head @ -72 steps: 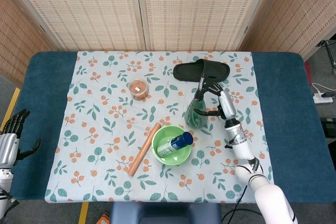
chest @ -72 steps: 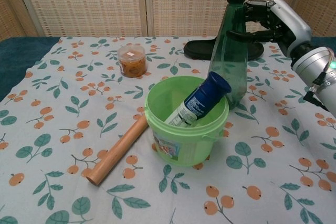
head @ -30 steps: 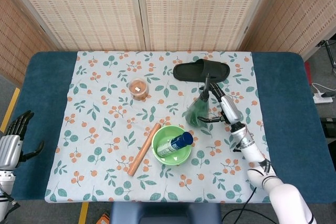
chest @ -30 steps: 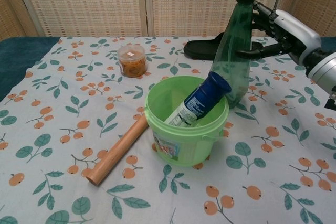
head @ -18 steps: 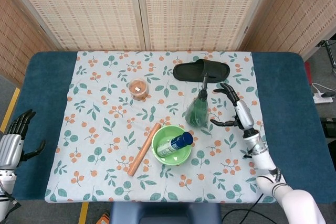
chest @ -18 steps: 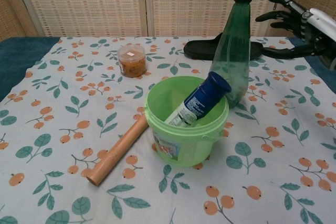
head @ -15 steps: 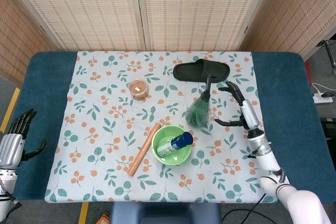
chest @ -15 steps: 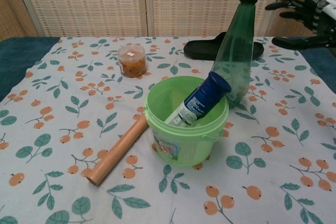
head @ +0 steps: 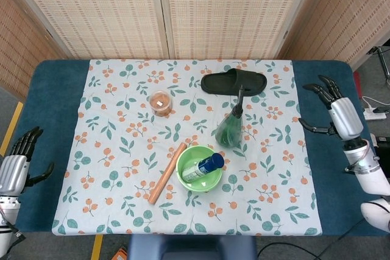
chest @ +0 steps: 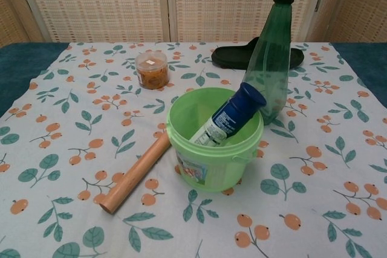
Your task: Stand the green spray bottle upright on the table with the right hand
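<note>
The green spray bottle [head: 231,127] [chest: 271,58] stands upright on the floral tablecloth [head: 122,150], just behind and to the right of the green bucket [head: 199,168] [chest: 213,143]. Nothing touches it. My right hand [head: 337,114] hovers open over the blue table edge, well to the bottle's right, fingers spread and empty. It is outside the chest view. My left hand [head: 13,165] hangs open off the table's left edge, holding nothing.
A blue-capped bottle [head: 202,166] [chest: 230,115] leans inside the bucket. A wooden stick [head: 167,173] [chest: 135,172] lies left of the bucket. A small orange jar [head: 161,103] [chest: 152,69] sits further back. A black slipper [head: 234,81] [chest: 239,57] lies behind the spray bottle.
My right hand let go of the spray bottle and drew away to the right, out of the chest view. The bottle stays standing on its own. The left hand barely moved.
</note>
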{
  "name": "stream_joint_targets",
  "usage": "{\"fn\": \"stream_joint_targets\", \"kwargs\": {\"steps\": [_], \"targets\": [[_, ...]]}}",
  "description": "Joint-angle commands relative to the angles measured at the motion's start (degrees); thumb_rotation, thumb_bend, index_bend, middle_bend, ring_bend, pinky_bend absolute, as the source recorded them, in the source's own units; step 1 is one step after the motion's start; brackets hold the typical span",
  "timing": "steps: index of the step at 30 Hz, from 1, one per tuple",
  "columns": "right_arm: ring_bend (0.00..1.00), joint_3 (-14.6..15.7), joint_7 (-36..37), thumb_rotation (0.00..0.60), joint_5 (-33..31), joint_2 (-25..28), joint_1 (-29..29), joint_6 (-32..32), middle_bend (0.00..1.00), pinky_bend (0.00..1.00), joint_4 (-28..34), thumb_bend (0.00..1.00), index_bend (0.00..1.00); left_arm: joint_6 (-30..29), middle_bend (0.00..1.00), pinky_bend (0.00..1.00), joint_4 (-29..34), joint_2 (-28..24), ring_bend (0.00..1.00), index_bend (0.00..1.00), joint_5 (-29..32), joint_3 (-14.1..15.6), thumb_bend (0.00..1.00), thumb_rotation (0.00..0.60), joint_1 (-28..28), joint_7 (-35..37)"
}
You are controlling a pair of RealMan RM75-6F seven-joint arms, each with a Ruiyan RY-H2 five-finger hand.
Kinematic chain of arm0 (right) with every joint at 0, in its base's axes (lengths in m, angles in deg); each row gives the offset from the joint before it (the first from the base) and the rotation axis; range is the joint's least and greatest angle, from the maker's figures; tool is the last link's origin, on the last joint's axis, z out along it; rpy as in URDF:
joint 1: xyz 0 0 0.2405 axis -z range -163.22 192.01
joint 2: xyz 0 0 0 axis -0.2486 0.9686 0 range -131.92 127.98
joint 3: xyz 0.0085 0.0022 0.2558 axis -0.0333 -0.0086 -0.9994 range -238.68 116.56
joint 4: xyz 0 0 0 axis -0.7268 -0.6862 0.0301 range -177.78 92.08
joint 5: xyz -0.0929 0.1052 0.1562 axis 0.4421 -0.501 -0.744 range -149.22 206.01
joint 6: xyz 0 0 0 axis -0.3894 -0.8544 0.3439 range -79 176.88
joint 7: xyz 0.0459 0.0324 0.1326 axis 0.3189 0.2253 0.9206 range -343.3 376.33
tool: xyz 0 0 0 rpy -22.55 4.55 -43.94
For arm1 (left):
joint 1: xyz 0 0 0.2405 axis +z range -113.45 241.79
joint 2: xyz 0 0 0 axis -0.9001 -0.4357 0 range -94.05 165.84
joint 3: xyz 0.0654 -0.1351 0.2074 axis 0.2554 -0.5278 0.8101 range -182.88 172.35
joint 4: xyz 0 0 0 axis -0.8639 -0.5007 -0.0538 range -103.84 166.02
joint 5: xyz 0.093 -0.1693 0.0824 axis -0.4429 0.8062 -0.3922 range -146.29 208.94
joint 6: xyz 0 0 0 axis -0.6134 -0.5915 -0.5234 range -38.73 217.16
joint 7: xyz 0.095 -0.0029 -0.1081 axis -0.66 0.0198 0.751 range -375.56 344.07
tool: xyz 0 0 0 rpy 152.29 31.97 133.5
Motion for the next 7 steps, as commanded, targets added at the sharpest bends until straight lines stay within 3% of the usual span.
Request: {"fn": "stream_joint_targets", "kwargs": {"steps": [1,3,7], "targets": [[0.00,2.4,-25.5,0.517,-6.8,9.0,1.8,15.8,0.19,0.00,13.1,0.24,0.15,0.2,0.02,0.09,0.2,0.0,0.00,0.03,0.0,0.0,0.32,0.600,-0.1,-0.4],[0.00,1.4,-28.3,0.516,-8.7,8.4,1.9,17.0,0.19,0.00,14.4,0.22,0.14,0.1,0.02,0.09,0.3,0.1,0.00,0.03,0.2,-0.1,0.32,0.600,-0.2,-0.6],[0.00,0.7,-28.8,0.503,-8.5,7.3,1.6,17.7,0.19,0.00,14.4,0.08,0.13,0.2,0.02,0.09,0.5,0.1,0.00,0.03,0.3,-0.1,0.32,0.600,-0.1,-1.0]]}}
